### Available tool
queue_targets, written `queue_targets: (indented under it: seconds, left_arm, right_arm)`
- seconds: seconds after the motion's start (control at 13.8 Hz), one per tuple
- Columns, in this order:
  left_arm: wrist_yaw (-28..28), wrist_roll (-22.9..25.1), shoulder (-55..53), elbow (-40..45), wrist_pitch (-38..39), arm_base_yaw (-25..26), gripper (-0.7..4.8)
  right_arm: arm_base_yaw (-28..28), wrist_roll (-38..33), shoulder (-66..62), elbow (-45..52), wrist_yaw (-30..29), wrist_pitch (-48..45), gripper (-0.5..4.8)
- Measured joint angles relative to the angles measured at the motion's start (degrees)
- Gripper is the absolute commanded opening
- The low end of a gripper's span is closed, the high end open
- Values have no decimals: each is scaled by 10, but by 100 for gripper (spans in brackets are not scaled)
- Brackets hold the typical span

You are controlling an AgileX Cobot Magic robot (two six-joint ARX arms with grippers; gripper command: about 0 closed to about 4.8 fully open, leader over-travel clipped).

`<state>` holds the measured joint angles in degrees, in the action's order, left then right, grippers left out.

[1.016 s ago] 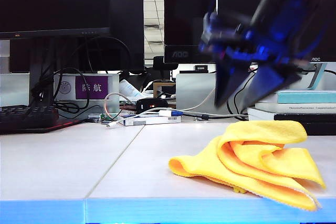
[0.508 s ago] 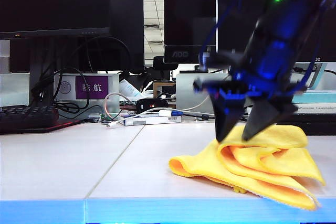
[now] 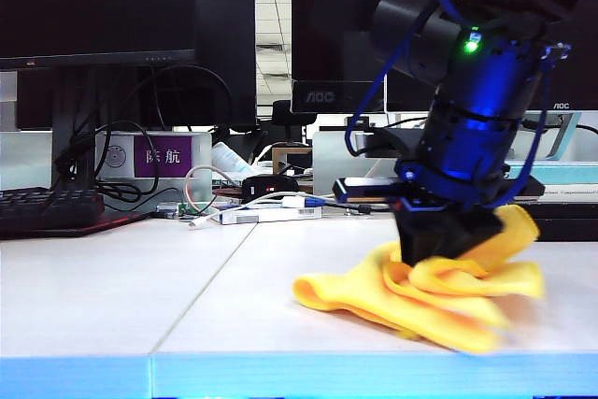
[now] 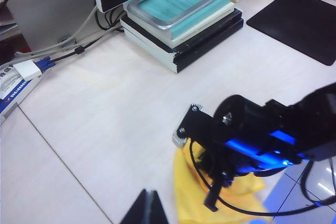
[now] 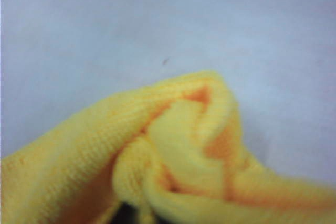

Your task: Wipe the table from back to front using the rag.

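Jaws of the right gripper [image 3: 439,248] pressed together into the bunched top of the rag [image 3: 425,292], pinching its folds, at right of centre in the exterior view. Rag lay crumpled on the table [image 3: 121,287] near the light blue front edge, long axis running left to right, one flattened corner pointing left, the other end lifted behind the gripper. Filled the lower half of the right wrist view as gathered yellow folds [image 5: 173,166]. Left gripper [image 4: 147,211] seen only as dark tips at the bottom edge of its wrist view, above bare table; jaw state impossible to tell.
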<state>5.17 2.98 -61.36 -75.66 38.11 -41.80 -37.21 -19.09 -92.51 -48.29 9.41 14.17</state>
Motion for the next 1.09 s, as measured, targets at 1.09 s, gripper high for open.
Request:
queue_targets:
  seconds: [1.09]
  left_arm:
    - [0, 6, 0, 0, 0, 0, -6]
  right_arm:
    - [-79, -14, 35, 8, 35, 95, -2]
